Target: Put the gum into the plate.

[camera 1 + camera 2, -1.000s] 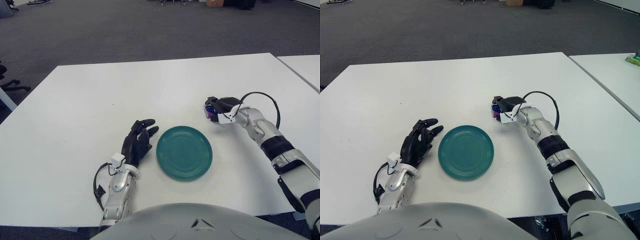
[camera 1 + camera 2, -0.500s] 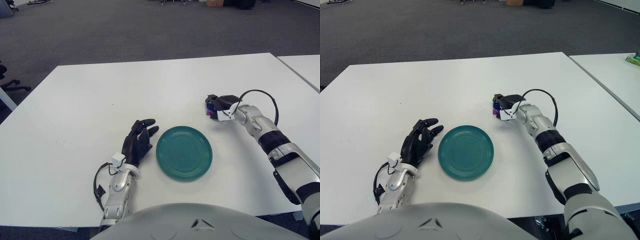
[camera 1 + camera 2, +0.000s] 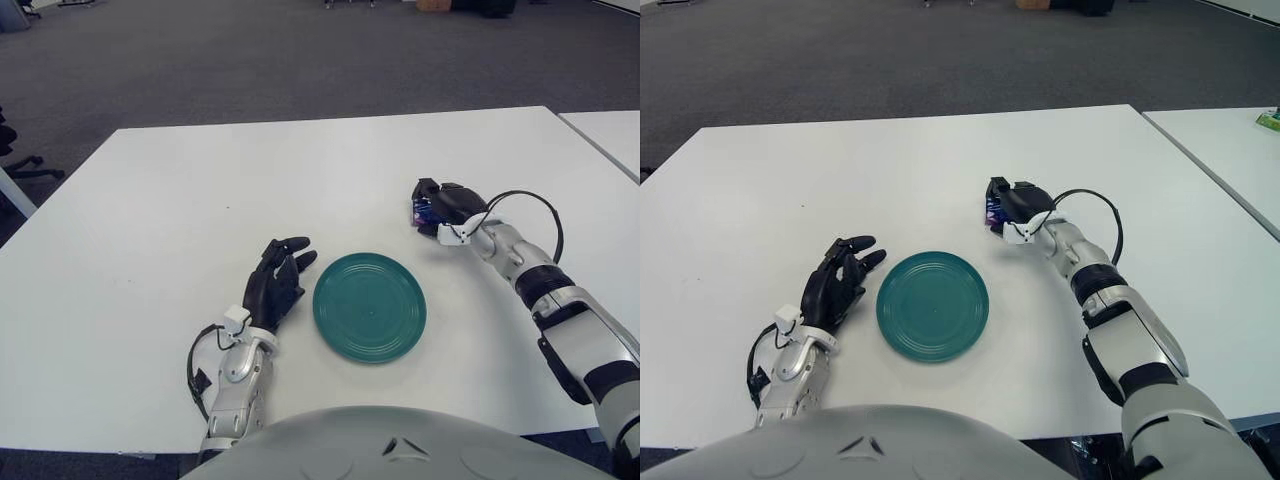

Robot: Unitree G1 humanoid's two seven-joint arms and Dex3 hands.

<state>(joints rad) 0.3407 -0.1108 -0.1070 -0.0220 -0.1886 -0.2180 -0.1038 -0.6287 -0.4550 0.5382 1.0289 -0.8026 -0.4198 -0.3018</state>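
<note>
So the count here is short: one white table (image 3: pixel 150 250), one green plate (image 3: pixel 369 306), one pack of gum (image 3: pixel 421 212), and two robot hands. A second white table (image 3: pixel 610 135) pokes in at the far right edge, just beside the main one with a thin gap between them.

The plate sits flat near the robot's edge of the table, roughly in the middle, with nothing in it.

The gum is off to the right and farther back than the plate, near it but clearly apart from it. All you can really see is a small purple-blue bit sticking out on the left side of the right hand (image 3: pixel 440 208). That hand's dark fingers are curled around the gum, gripping it from the side. Whether the pack is still touching the table or lifted a hair off it, I honestly can't tell. Same for its long axis and which way it points: too much of it is buried under the fingers to call it.

The left hand (image 3: pixel 276 287) hovers above the table just beside the plate's left rim, palm toward the plate, fingers loosely spread and pointing away from the robot toward the far side of the table. It's holding nothing. Its fingertips come close to the plate's rim but stay off it.
</note>
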